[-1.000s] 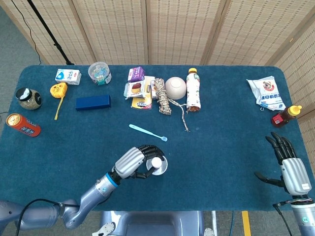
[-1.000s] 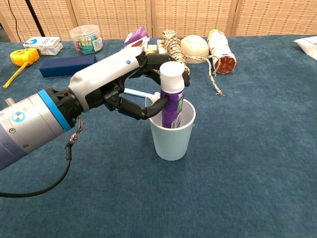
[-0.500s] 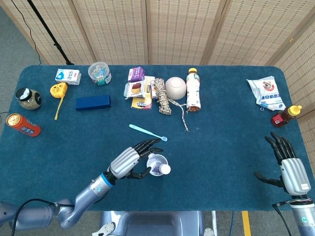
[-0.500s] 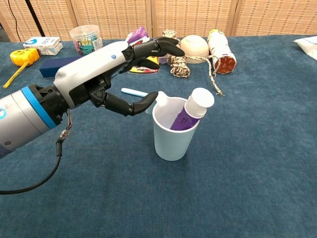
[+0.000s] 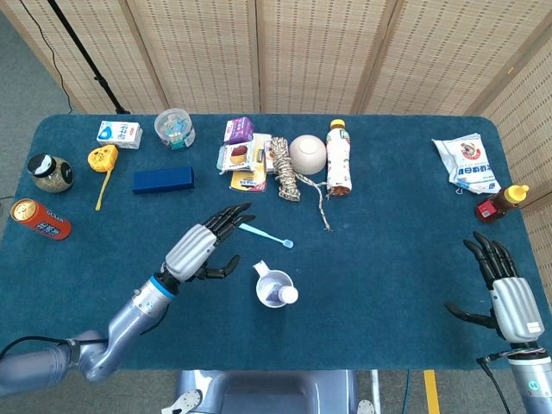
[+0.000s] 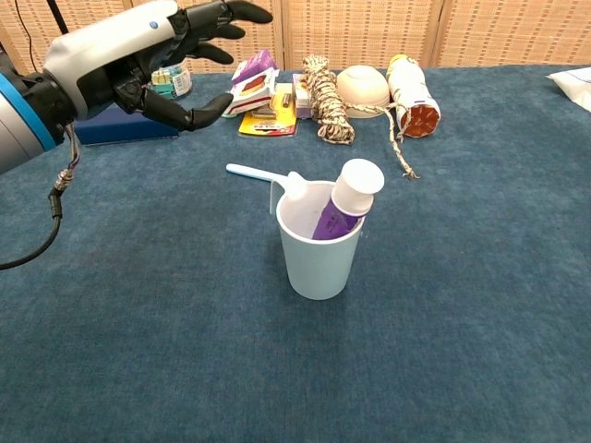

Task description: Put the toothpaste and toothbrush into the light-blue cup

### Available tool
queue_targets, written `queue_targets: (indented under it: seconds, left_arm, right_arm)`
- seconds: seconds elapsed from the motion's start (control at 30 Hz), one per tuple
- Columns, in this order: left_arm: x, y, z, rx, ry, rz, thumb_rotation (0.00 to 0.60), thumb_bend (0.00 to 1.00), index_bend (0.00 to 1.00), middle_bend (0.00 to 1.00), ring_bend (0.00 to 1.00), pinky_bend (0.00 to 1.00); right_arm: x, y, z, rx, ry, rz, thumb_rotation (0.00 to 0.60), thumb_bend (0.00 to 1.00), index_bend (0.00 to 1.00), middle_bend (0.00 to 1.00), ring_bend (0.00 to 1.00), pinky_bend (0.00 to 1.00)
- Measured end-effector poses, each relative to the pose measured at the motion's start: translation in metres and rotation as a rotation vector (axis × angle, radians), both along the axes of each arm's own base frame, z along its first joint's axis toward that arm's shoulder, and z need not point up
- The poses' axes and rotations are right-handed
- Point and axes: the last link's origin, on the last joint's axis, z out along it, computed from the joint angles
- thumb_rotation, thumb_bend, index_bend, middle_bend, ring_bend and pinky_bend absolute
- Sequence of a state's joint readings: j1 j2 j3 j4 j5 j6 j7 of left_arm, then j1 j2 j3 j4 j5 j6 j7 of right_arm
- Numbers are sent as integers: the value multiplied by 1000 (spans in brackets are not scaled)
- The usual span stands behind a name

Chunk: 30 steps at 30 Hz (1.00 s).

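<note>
The light-blue cup (image 5: 269, 282) (image 6: 319, 263) stands near the table's front middle. A purple toothpaste tube (image 6: 345, 198) with a white cap (image 5: 289, 295) leans inside it, tilted to the right. The light-blue toothbrush (image 5: 263, 234) (image 6: 261, 174) lies flat on the cloth just behind the cup. My left hand (image 5: 203, 243) (image 6: 152, 51) hovers open to the left of the toothbrush, fingers spread, holding nothing. My right hand (image 5: 507, 289) hovers open at the front right corner, far from the cup.
Along the back lie a dark blue box (image 5: 162, 179), snack packets (image 5: 243, 157), a rope bundle (image 5: 286, 171), a beige bowl (image 5: 307, 153) and a lying bottle (image 5: 339, 159). A can (image 5: 40, 218) and jar (image 5: 49, 172) sit at the left, a sauce bottle (image 5: 500, 203) at the right.
My left hand let go of the toothpaste, which now leans in the cup, then drew back and to the left, away from the cup. The right hand stayed still.
</note>
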State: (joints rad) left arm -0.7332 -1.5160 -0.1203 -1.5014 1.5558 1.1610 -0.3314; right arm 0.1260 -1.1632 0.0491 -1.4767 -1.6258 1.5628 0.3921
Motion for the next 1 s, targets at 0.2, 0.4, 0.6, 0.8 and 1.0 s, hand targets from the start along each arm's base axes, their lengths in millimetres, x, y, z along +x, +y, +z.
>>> queue_targets:
  seconds: [0.2, 0.4, 0.6, 0.8, 1.0]
  left_arm:
    - [-11, 18, -6, 47, 223, -2, 600, 477, 149, 0, 0, 104]
    - [-12, 35, -24, 98, 434, -28, 600, 477, 188, 31, 3, 104]
    - [-3, 46, -43, 119, 554, -49, 600, 477, 213, 100, 20, 104]
    - [4, 53, -60, 101, 601, -35, 600, 441, 194, 3, 0, 105]
    - [4, 64, -64, 94, 643, 8, 600, 365, 170, 0, 0, 22]
  right_arm:
    - [2, 0, -4, 14, 8, 8, 600, 0, 70, 0, 0, 0]
    - [1, -1, -6, 20, 10, 2, 600, 0, 70, 0, 0, 0]
    - [0, -3, -6, 25, 8, -4, 600, 0, 70, 0, 0, 0]
    - [-3, -5, -6, 28, 4, -13, 600, 0, 70, 0, 0, 0]
    - [-7, -8, -5, 28, 0, -28, 600, 0, 70, 0, 0, 0]
